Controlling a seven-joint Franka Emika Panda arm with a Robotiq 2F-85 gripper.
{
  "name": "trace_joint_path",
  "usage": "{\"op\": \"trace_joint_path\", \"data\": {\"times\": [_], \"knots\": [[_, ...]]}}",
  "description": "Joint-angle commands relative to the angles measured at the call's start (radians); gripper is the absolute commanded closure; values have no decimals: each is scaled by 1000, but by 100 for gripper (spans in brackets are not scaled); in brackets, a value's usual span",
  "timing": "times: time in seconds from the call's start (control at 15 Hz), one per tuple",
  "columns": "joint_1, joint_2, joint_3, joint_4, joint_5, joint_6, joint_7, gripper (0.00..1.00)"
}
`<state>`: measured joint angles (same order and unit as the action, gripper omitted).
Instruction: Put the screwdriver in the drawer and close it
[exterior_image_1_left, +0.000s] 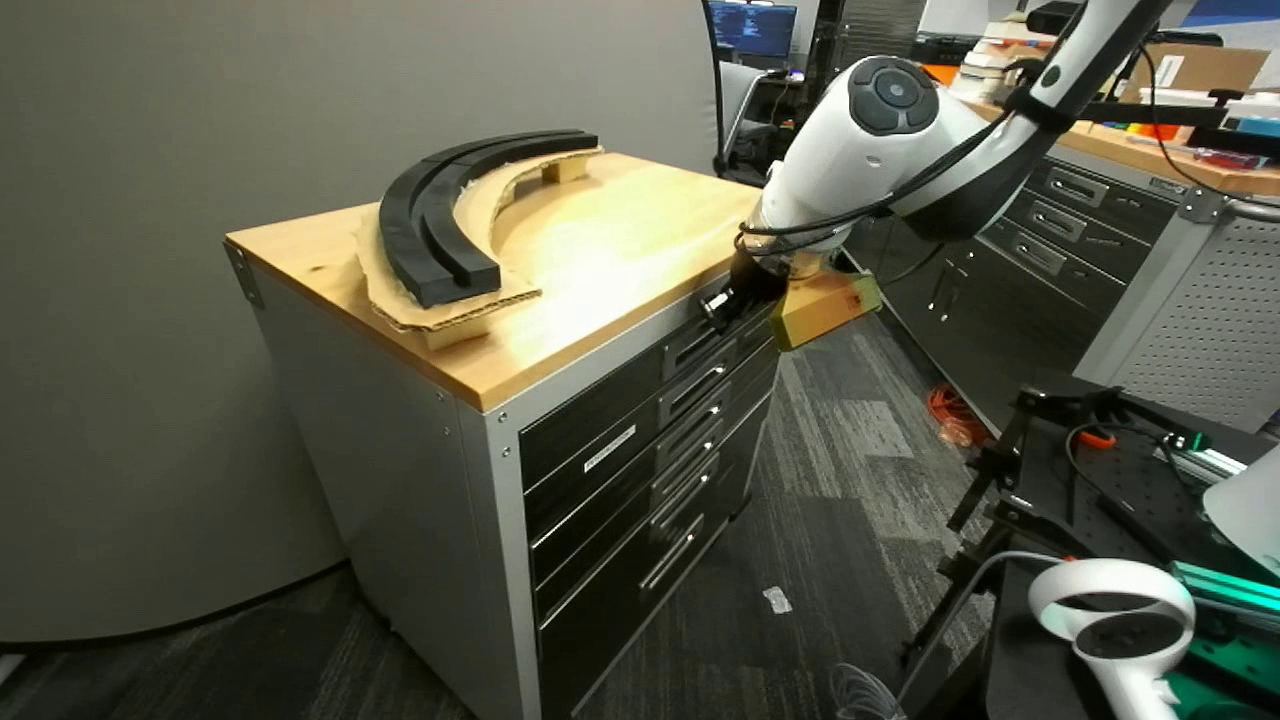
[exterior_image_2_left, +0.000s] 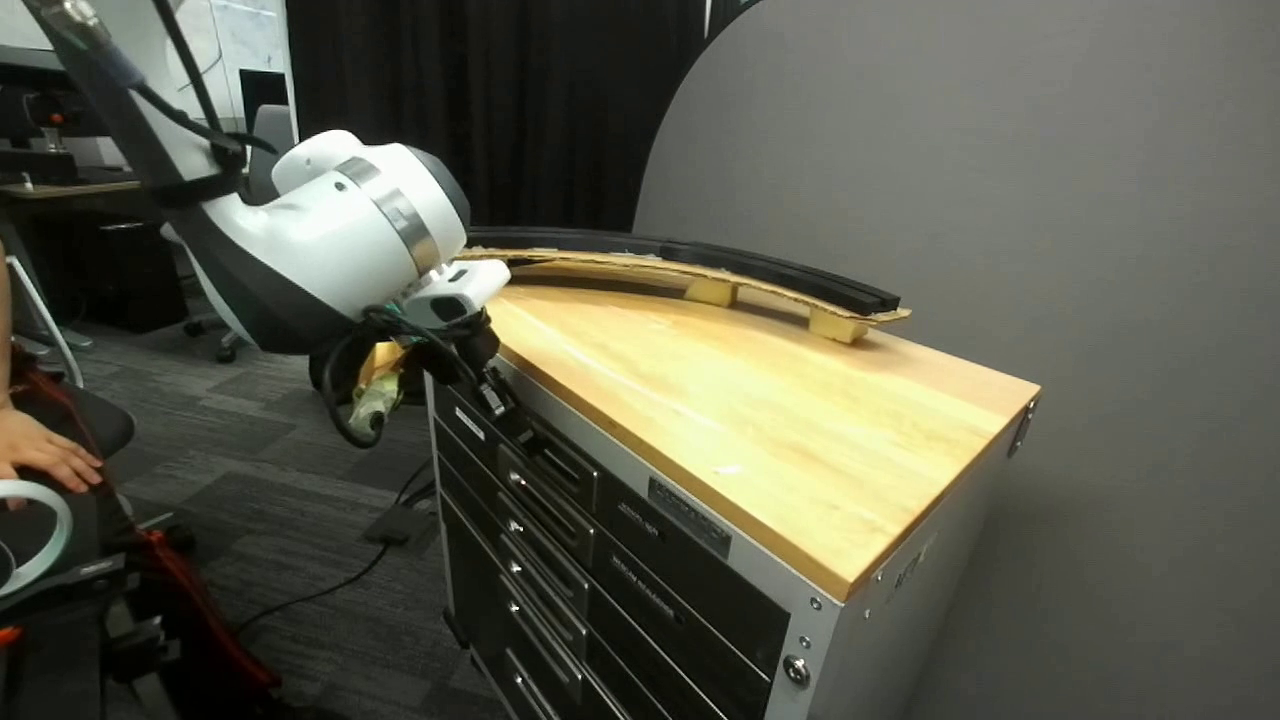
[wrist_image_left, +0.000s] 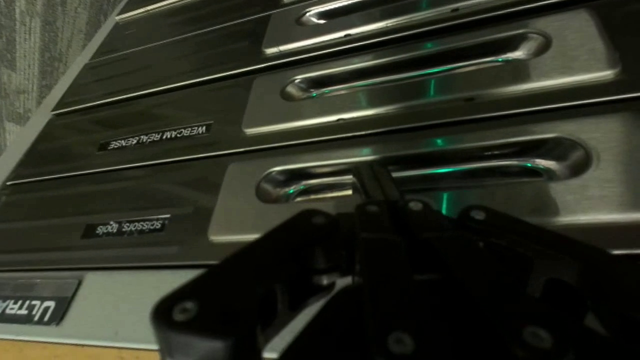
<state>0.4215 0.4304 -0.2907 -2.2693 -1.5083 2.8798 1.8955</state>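
Observation:
The screwdriver is not visible in any view. The drawer is the topmost dark-fronted one of the wood-topped cabinet, seen in both exterior views (exterior_image_1_left: 580, 425) (exterior_image_2_left: 705, 585), and it looks flush and closed. In the wrist view the same drawer (wrist_image_left: 150, 195) carries a "scissors, tools" label and a recessed metal handle (wrist_image_left: 480, 162). My gripper (wrist_image_left: 377, 182) has its fingers together, with nothing seen between them. Its tips overlap the handle recess, left of the recess's middle; I cannot tell if they touch it. The gripper also shows at the cabinet front in both exterior views (exterior_image_1_left: 716, 312) (exterior_image_2_left: 515, 420).
A black curved piece (exterior_image_1_left: 420, 215) lies on cardboard on the wooden top (exterior_image_1_left: 630, 235). Several closed drawers lie below, one labelled "webcam realsense" (wrist_image_left: 155, 137). An orange block (exterior_image_1_left: 825, 308) hangs at the wrist. A dark cart (exterior_image_1_left: 1110, 480) with a white controller (exterior_image_1_left: 1115, 580) stands nearby.

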Motion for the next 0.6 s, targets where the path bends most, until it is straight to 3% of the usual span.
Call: {"op": "trace_joint_path", "data": {"times": [0.0, 0.07, 0.13, 0.33, 0.53], "knots": [[-12, -80, -9, -34, -32, 39, -31, 73], [-34, -122, -10, -81, 25, 57, -125, 67], [-196, -169, 128, -126, 26, 59, -217, 60], [-306, -210, 200, -236, 97, 141, -404, 35], [-380, -219, 260, -348, 252, 167, -628, 13]]}}
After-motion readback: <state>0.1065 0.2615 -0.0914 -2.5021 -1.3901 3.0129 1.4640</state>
